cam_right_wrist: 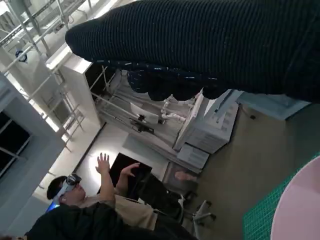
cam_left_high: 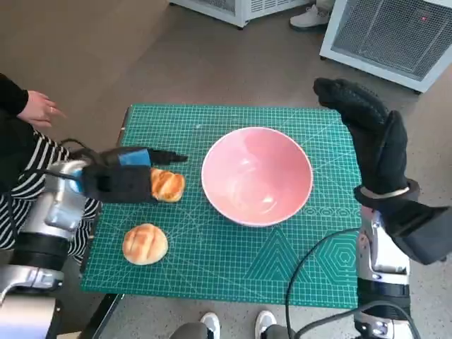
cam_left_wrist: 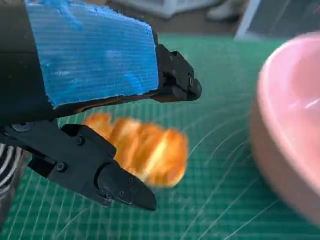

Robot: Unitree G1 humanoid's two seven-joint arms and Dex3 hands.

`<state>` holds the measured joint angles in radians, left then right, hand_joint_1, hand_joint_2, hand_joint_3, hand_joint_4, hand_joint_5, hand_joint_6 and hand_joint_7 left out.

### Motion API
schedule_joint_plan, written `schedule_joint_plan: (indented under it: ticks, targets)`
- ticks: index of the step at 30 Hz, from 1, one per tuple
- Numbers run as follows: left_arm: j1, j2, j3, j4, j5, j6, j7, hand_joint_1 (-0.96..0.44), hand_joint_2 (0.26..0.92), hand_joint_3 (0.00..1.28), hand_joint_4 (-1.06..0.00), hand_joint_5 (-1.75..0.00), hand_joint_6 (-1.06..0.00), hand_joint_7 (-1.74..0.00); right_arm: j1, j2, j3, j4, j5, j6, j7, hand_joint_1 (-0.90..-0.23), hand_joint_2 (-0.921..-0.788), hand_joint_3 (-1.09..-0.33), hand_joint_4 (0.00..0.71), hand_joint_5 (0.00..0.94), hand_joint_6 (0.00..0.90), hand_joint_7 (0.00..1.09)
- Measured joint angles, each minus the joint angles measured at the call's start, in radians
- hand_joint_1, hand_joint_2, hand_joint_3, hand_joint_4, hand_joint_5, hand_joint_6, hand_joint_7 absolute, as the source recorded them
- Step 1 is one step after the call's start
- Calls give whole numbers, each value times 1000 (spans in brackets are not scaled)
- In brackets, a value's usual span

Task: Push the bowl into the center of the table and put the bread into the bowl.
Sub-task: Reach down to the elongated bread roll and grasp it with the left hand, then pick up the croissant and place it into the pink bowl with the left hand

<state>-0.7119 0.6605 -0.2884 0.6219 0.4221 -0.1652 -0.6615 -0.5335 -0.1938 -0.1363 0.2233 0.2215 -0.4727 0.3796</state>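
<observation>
Far left, beside the tabletop (cam_left_high: pixel 212 268) with its green cutting mat (cam_left_high: pixel 233 275): a person's hand (cam_left_high: pixel 39 107) and striped clothing. Left hand (cam_left_high: pixel 123 180) low over the mat, fingers (cam_left_wrist: pixel 115 187) apart around one bread roll (cam_left_high: pixel 168 186), no firm pinch visible. Second bread roll (cam_left_high: pixel 145 244) lying free nearer the front edge. Pink bowl (cam_left_high: pixel 257 176) roughly mid-tabletop, empty. Right hand (cam_left_high: pixel 371 134) raised beyond the bowl's right side, fingers straight together, holding nothing.
</observation>
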Motion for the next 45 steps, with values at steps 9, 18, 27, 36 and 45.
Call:
schedule_joint_plan:
  ticks: [9,18,27,36,45]
  targets:
    - [-25,-9,-30,64,37,24,11,-75,784,5,-220,-21,-357,-16,1,-2,0,-2,5,-3,0,-696,-921,-690,151,6,12,548]
    - [-29,-21,-62,74,89,35,79,53,856,17,-651,-69,-683,-90,1,-4,0,0,9,-11,0,-688,-921,-690,152,5,9,540]
    - [-23,-12,-57,28,108,22,126,6,918,89,-707,-1104,-562,-1161,2,-4,1,1,10,-15,0,-686,-921,-694,153,4,7,531]
    - [33,30,58,-158,1,-68,135,4,920,51,-749,-1134,-610,-1150,6,-4,2,1,10,-20,1,-687,-921,-696,152,3,8,526]
    - [34,33,182,-335,-145,-139,145,4,905,41,-785,-1113,-662,-1084,6,-5,2,9,11,-22,8,-690,-921,-695,152,2,9,523]
